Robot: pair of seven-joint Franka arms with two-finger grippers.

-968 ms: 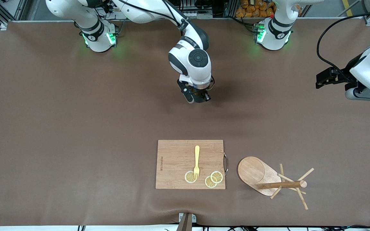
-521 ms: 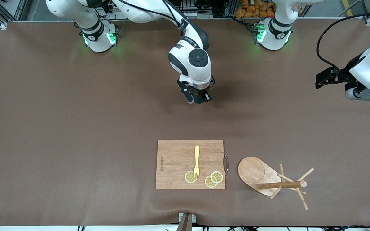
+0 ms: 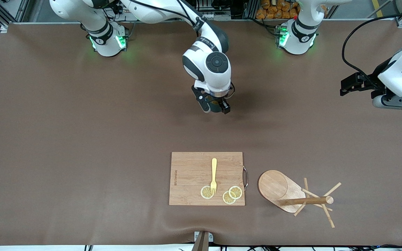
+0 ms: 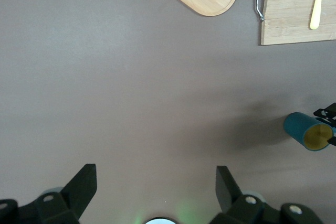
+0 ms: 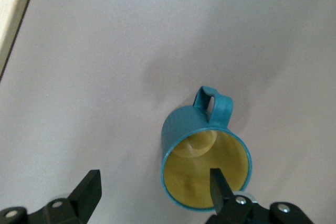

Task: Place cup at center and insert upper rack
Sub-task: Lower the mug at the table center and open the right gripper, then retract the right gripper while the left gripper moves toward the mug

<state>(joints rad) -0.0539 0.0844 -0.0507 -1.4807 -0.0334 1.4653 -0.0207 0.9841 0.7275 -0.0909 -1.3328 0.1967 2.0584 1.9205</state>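
Right gripper (image 3: 216, 108) hangs low over the middle of the brown worktop (image 3: 82, 139), its two fingers spread wide apart; in the right wrist view one finger (image 5: 219, 188) stands over the mouth of the one small teal cup with a yellowish-olive inside (image 5: 206, 153) and the other is well clear of the cup's wall, so nothing is clamped. The cup stands upright on the worktop with its single loop handle showing on its side, and in the left wrist view it shows as a teal cylinder under the right gripper. Left gripper (image 4: 156, 182) waits at the left arm's end of the worktop, raised, with its two fingers parted and nothing between them. Nearer to the front camera than the cup lies one rectangular wooden cutting board with a metal handle (image 3: 190, 174), carrying one yellow fork (image 3: 214, 175) and three lemon slices (image 3: 235, 192); the fork's tines rest on one slice. Just beside the board, toward the left arm's end, one light wooden mug tree with an oval base (image 3: 274, 186) stands upright, its post and thin pegs rising above the base.
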